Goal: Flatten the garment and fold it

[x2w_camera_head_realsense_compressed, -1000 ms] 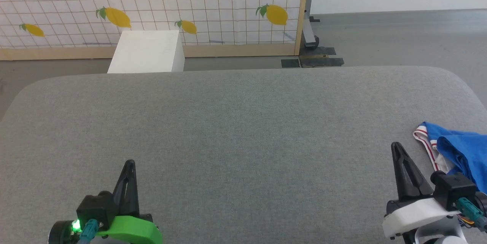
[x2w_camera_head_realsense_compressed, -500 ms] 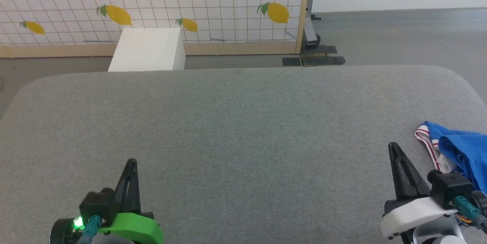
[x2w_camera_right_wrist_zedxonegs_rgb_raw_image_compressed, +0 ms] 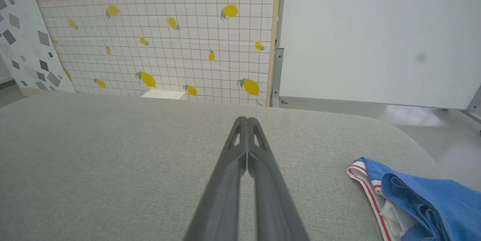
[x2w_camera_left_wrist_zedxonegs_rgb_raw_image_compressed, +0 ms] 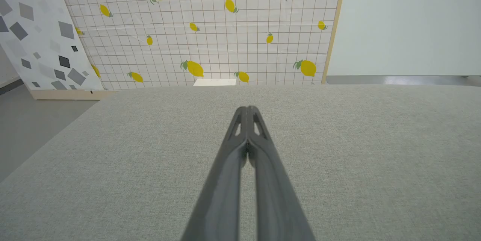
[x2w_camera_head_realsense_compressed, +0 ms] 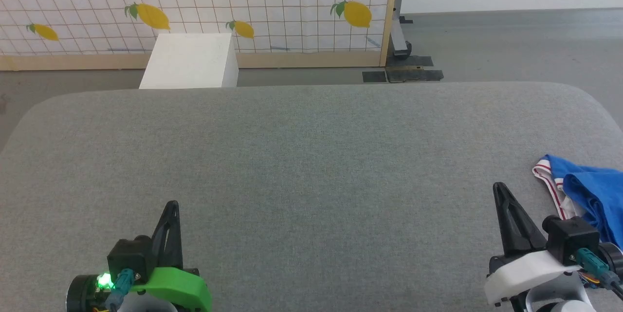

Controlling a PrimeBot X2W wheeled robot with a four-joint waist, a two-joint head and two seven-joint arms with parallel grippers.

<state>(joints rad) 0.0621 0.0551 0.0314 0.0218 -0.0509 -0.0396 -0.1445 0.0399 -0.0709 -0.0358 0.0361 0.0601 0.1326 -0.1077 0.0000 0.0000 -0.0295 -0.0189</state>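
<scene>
The garment (x2w_camera_head_realsense_compressed: 589, 190) is a crumpled royal-blue shirt with red-and-white striped trim, lying at the right edge of the grey padded table (x2w_camera_head_realsense_compressed: 302, 156); part of it runs out of frame. In the right wrist view the garment (x2w_camera_right_wrist_zedxonegs_rgb_raw_image_compressed: 421, 201) lies at the lower right. My right gripper (x2w_camera_head_realsense_compressed: 497, 188) is shut and empty, just left of the garment and apart from it; its fingertips (x2w_camera_right_wrist_zedxonegs_rgb_raw_image_compressed: 247, 120) meet over bare table. My left gripper (x2w_camera_head_realsense_compressed: 171, 205) is shut and empty near the front left, its fingertips (x2w_camera_left_wrist_zedxonegs_rgb_raw_image_compressed: 248, 109) pressed together above the table.
A white box (x2w_camera_head_realsense_compressed: 190, 61) stands on the floor behind the table's far edge. Behind it is a lemon-patterned grid panel (x2w_camera_head_realsense_compressed: 243, 5) in a wooden frame, with a dark stand foot (x2w_camera_head_realsense_compressed: 404, 71) at its right. Grey floor lies beyond.
The head camera has tilted slightly, shifting the whole picture. Both grippers stay shut near the front edge; both barely moved. The garment lies as before.
</scene>
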